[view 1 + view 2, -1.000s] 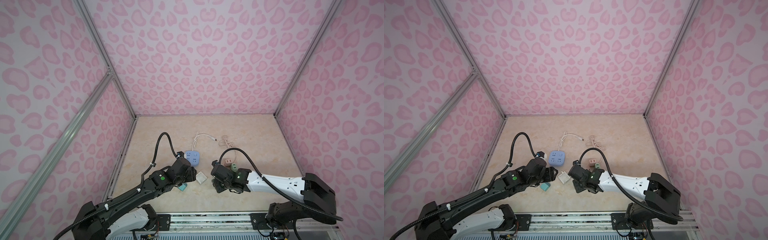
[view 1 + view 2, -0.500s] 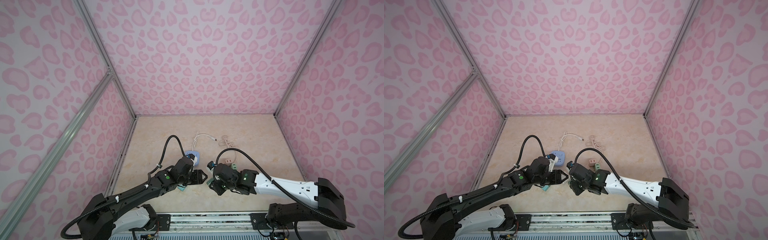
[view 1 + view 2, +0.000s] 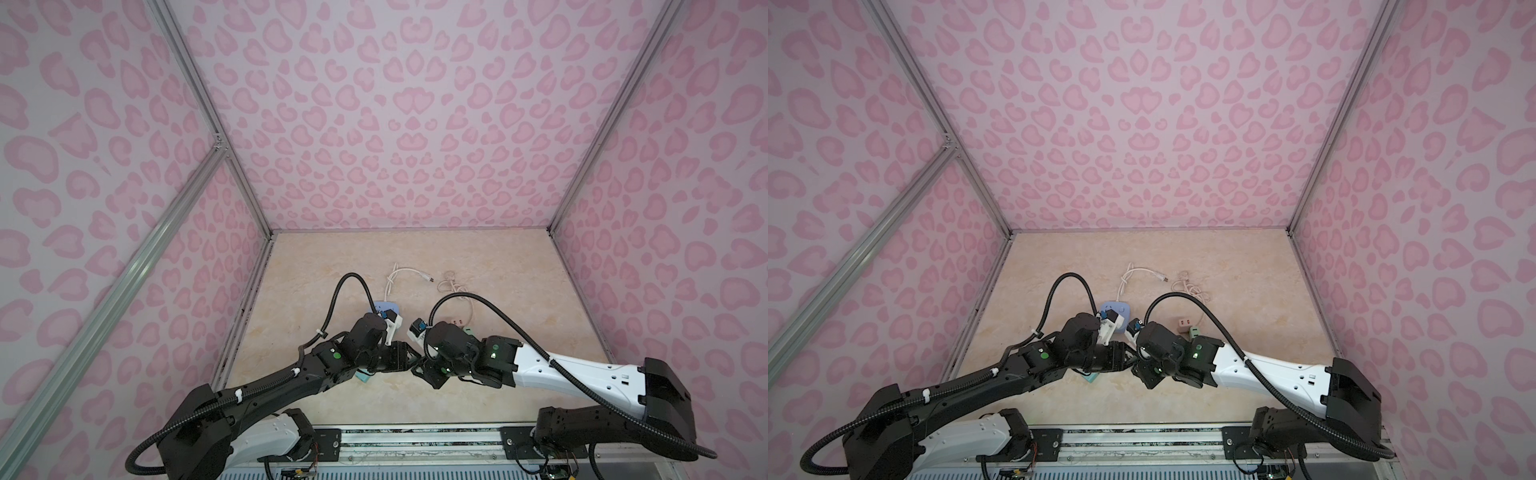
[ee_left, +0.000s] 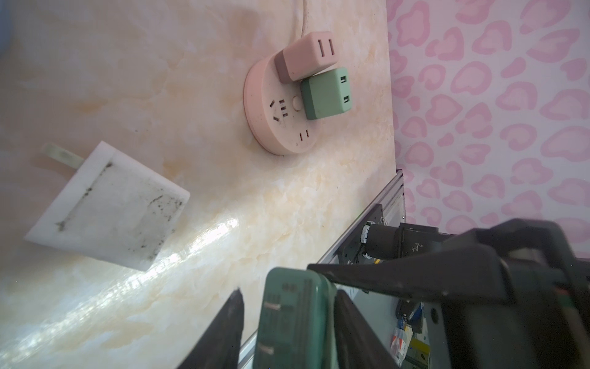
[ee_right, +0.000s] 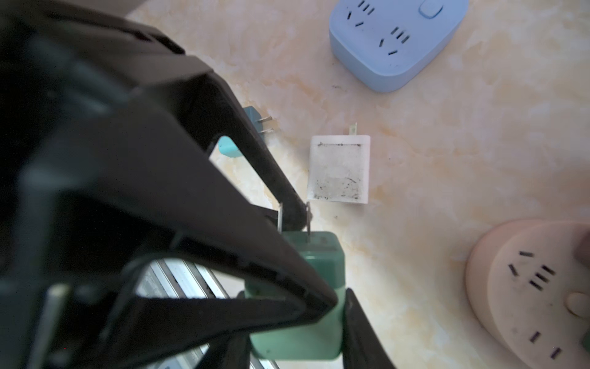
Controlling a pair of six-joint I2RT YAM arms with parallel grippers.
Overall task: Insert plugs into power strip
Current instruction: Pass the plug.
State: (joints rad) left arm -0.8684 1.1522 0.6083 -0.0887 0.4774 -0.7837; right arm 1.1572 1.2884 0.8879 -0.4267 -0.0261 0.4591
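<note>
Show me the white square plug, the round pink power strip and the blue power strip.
white square plug [image 5: 339, 169], right wrist view, middle of its flat smudged face.
round pink power strip [image 4: 261, 89], left wrist view, bare top face beside its sockets.
blue power strip [image 5: 431, 38], right wrist view, bare top face.

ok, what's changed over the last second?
The left gripper swung in toward the right gripper and brought its jaws around the mint green two-prong plug that the right one holds; a gap shows on one side. The right gripper rose and shifted a little. Unmoved: small teal plug, blue square power strip, round pink power strip.
</note>
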